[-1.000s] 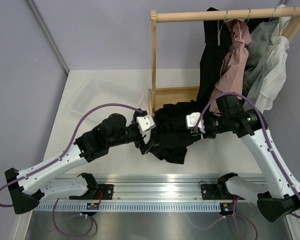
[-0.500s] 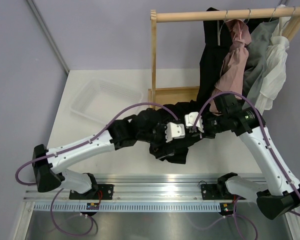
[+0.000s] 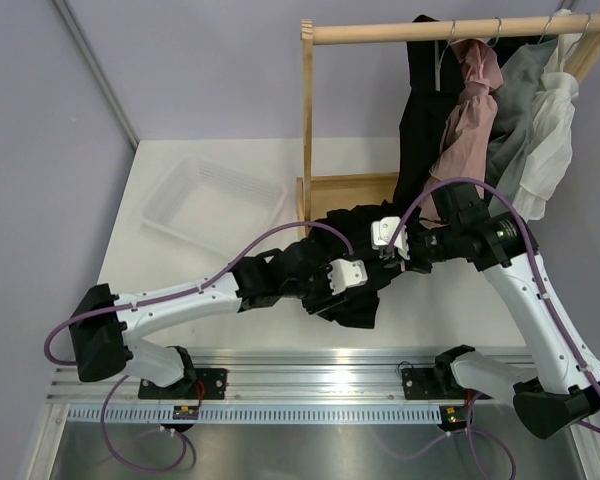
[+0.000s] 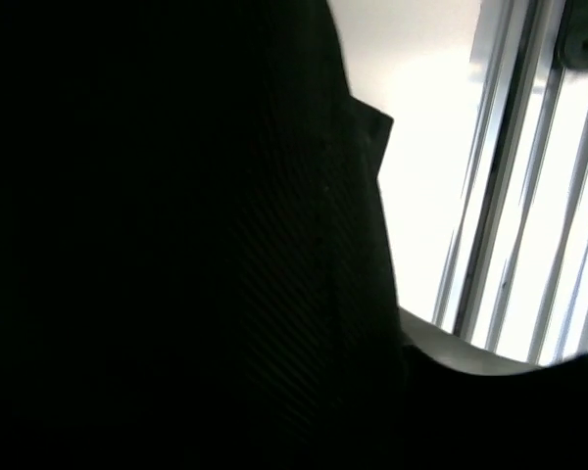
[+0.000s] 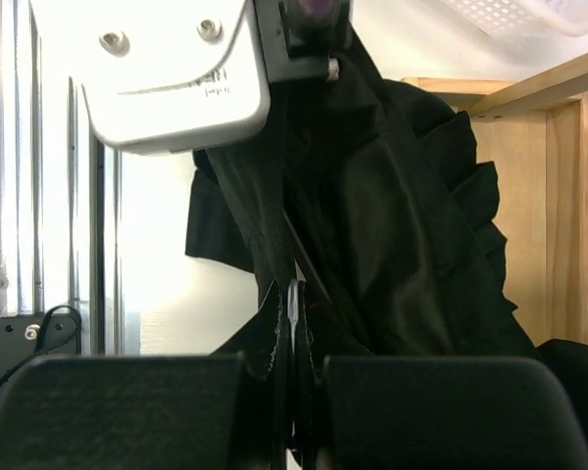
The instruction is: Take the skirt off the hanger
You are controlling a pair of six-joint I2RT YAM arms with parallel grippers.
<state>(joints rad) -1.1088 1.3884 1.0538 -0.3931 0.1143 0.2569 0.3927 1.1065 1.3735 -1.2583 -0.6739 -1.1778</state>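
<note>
Beside the wooden rack (image 3: 307, 130), right gripper (image 5: 292, 318) pinching skirt (image 3: 352, 306), left gripper (image 3: 350, 273) cloth-buried, grip unclear.

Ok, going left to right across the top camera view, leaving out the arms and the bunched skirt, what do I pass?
Clear plastic basket → wooden upright of the rack → long black garment → pink garment → grey garment → white garment.
</note>
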